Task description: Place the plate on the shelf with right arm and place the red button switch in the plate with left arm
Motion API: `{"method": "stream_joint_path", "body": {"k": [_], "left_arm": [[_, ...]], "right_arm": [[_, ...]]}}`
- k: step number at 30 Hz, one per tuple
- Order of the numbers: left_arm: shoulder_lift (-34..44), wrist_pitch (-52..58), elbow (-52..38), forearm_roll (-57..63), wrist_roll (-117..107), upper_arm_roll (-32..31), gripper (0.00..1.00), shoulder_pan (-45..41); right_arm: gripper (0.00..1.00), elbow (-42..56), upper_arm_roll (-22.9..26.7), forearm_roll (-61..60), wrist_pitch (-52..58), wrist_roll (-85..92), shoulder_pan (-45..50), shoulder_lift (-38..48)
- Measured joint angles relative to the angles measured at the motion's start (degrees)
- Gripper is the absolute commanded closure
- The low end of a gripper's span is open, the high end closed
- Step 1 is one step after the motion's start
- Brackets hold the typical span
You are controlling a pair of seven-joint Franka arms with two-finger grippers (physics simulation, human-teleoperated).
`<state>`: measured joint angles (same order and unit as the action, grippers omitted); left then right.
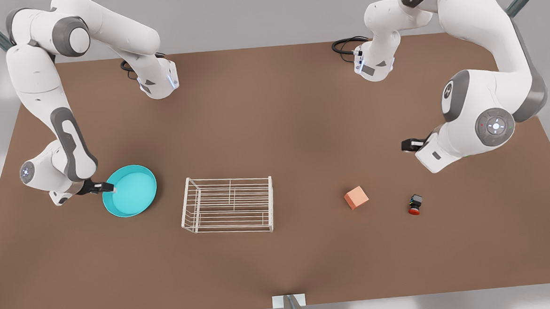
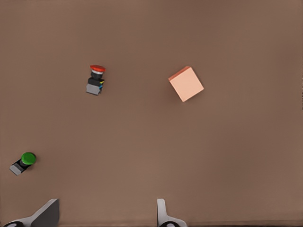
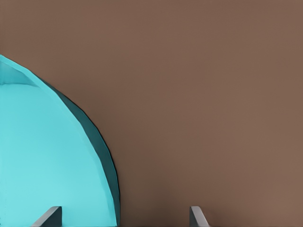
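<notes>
The turquoise plate (image 1: 133, 191) (image 3: 47, 156) lies on the table at the front view's left, left of the white wire shelf (image 1: 228, 204). My right gripper (image 1: 110, 187) (image 3: 124, 216) is open at the plate's left rim, one finger over the dish and the other outside it. The red button switch (image 1: 415, 205) (image 2: 96, 79) lies on its side at the front view's right. My left gripper (image 1: 408, 144) (image 2: 105, 215) hangs open above the table, behind the switch and apart from it.
A salmon-orange cube (image 1: 356, 197) (image 2: 186, 83) sits between the shelf and the red switch. A green-capped button (image 2: 23, 163) lies near the left gripper. Both arm bases stand at the table's far edge (image 1: 269, 49).
</notes>
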<state>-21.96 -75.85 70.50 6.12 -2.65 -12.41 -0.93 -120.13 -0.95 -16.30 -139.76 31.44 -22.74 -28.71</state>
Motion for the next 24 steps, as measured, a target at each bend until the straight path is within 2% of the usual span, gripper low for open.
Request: {"method": "stream_joint_path", "body": {"k": [5,6,8,11,12,13,17,20,24], "left_arm": [[-0.2,1.2,0.0,0.5,1.7,-0.2,0.00,-0.4],[-0.2,1.3,0.0,0.5,2.0,-0.2,0.00,-0.4],[-0.2,1.5,0.0,0.6,2.3,-0.2,0.00,-0.7],[-0.5,1.7,0.0,0.5,2.6,-0.2,0.00,-0.8],[-0.6,1.8,0.0,0.5,2.7,-0.2,0.00,-0.7],[-0.6,1.8,0.0,0.5,2.7,-0.2,0.00,-0.6],[-0.7,1.9,-0.1,0.6,3.1,-0.2,0.00,-0.6],[-0.7,2.0,-0.2,0.6,3.2,-0.2,0.00,-0.5],[-3.8,0.1,-0.5,0.7,3.9,0.1,0.00,-0.2]], "right_arm": [[0.02,-0.9,-1.2,-0.5,-1.6,2.1,0.1,0.3],[0.08,-1.0,-1.3,-0.5,-1.8,2.5,0.1,0.4],[0.41,-1.1,-1.3,-0.7,-2.1,3.4,0.1,0.5],[0.56,-1.1,-1.3,-1.1,-2.3,4.9,0.1,0.6],[0.74,-1.0,-1.3,-1.1,-2.4,5.2,0.0,0.7],[0.79,-1.0,-1.3,-1.2,-2.4,5.6,0.0,0.7],[0.79,-0.9,-1.2,-1.2,-2.5,7.1,0.1,1.0],[0.79,0.6,-1.2,-1.1,-0.8,8.3,0.1,4.5],[0.79,10.7,-2.1,-1.0,7.3,10.1,0.3,6.7]]}}
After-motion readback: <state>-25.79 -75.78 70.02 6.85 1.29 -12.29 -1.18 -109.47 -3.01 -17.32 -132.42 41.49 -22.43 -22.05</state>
